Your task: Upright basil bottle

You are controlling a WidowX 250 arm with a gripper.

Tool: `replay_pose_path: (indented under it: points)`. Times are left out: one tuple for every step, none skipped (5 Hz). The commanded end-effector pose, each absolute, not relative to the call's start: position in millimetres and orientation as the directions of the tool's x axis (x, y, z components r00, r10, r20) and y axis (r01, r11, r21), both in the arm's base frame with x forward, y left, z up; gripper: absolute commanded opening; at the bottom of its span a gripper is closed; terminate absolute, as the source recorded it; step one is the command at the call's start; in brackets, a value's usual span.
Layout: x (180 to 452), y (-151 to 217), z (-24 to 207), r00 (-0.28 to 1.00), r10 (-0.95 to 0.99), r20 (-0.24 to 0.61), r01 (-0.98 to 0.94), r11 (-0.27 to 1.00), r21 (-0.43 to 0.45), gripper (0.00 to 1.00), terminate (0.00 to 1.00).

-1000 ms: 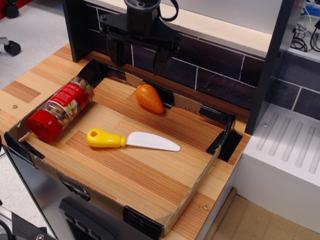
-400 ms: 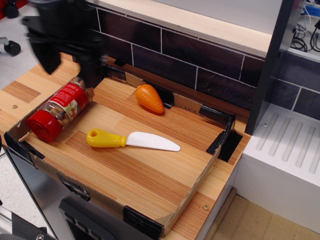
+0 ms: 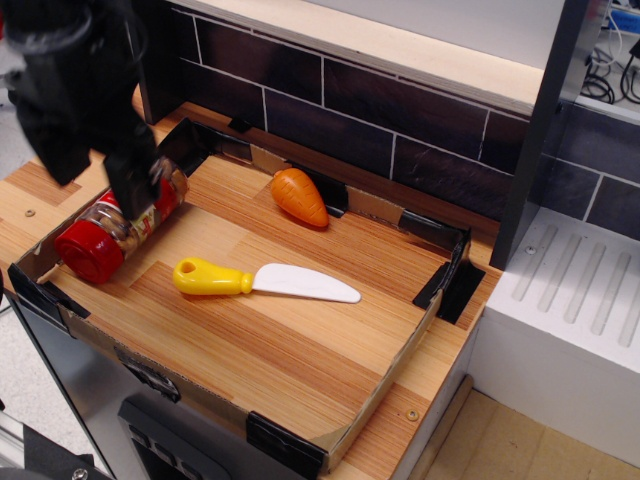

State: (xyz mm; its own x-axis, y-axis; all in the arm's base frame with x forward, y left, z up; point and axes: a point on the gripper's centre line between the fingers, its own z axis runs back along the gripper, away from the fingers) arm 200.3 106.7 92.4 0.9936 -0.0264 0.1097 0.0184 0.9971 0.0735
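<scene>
tray [image 3: 300,350]: a shallow wooden tray with low cardboard walls and black taped corners, on a wooden counter [image 3: 35,195] before a dark tiled wall [image 3: 400,110].
gripper [image 3: 95,175]: black and blurred, at the tray's left end. its two fingers point down and stand apart. one finger [image 3: 135,185] crosses in front of the jar's middle, the other hangs to the left, over the counter. whether either touches the jar cannot be told, and it holds nothing that can be seen.
jar [image 3: 110,228]: lying on its side against the tray's left wall, red cap toward the near left corner, base toward the far wall. its red label is partly hidden by the finger.
knife [image 3: 262,281]: yellow handle, white blade, flat mid-tray, handle end near the jar's cap but apart from it.
carrot [image 3: 299,196]: orange, lying by the far wall, well apart from the gripper.
</scene>
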Motion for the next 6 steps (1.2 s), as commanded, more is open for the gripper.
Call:
replay_pose_path:
  points:
    - [199.6,126.4,70.2,0.992,-0.064,0.108,0.057,0.996,0.074,1.00,0.00]
    - [200.3,132.7,61.4,0.993,-0.024,0.120,0.016,0.998,0.064,1.00,0.00]
    - [197.5,136.4,50.9,0.992,-0.013,0.129,0.002,0.996,0.084,1.00,0.00]
    - [197.4,137.9,48.6,0.990,-0.010,0.138,-0.003,0.996,0.089,1.00,0.00]
    - [198.1,137.8,43.8,0.990,-0.015,0.139,0.001,0.995,0.103,1.00,0.00]
    - [201.4,139.4,39.7,0.989,-0.004,0.147,-0.013,0.993,0.114,1.00,0.00]
